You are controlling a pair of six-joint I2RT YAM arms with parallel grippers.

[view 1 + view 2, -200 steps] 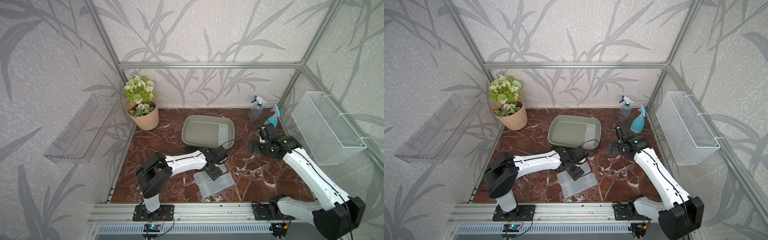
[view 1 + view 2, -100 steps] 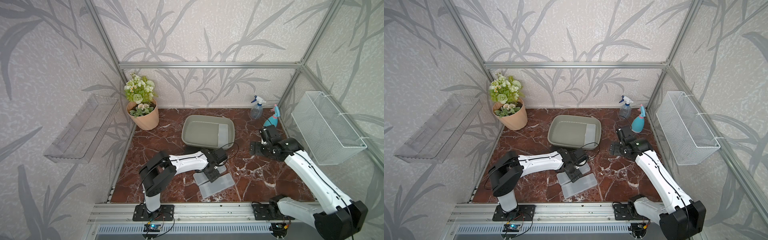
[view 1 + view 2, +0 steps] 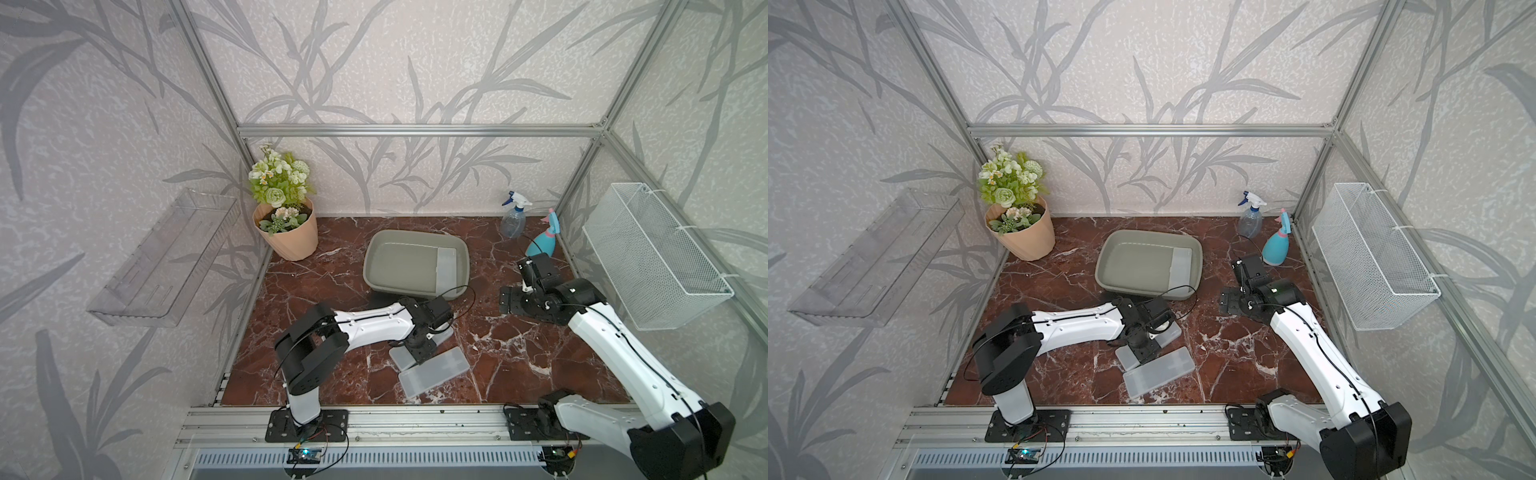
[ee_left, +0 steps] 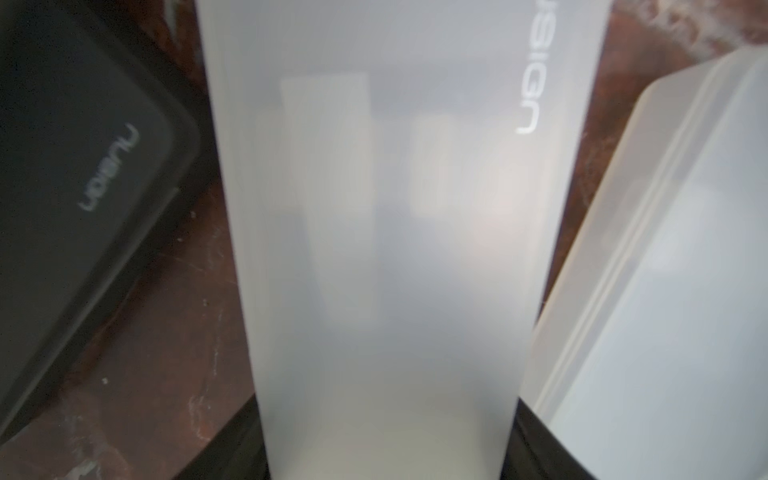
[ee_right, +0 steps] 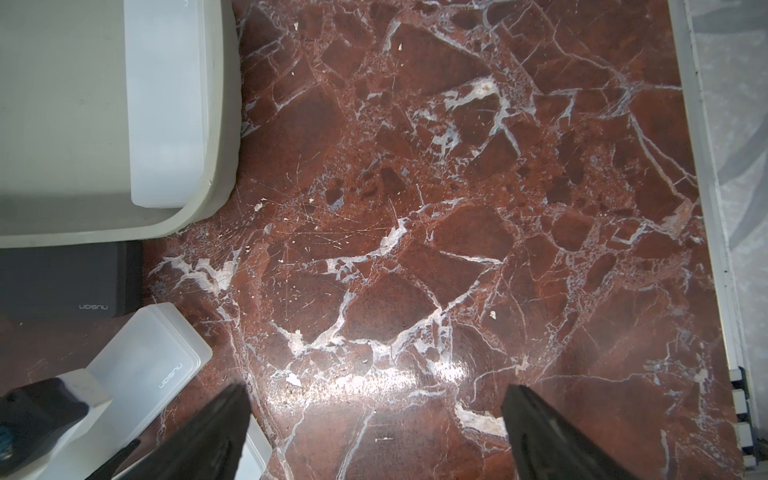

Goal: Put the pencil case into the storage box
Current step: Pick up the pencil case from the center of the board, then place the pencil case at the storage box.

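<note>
Left gripper (image 3: 420, 353) sits directly over the frosted pencil case (image 4: 386, 249), jaws flanking its narrow width; grip unconfirmed.

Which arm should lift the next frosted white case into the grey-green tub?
Left. The left gripper straddles the frosted white plastic pencil case on the red marble table. The right gripper hangs open over bare marble beside the shallow grey-green plastic storage box, holding nothing.
</note>
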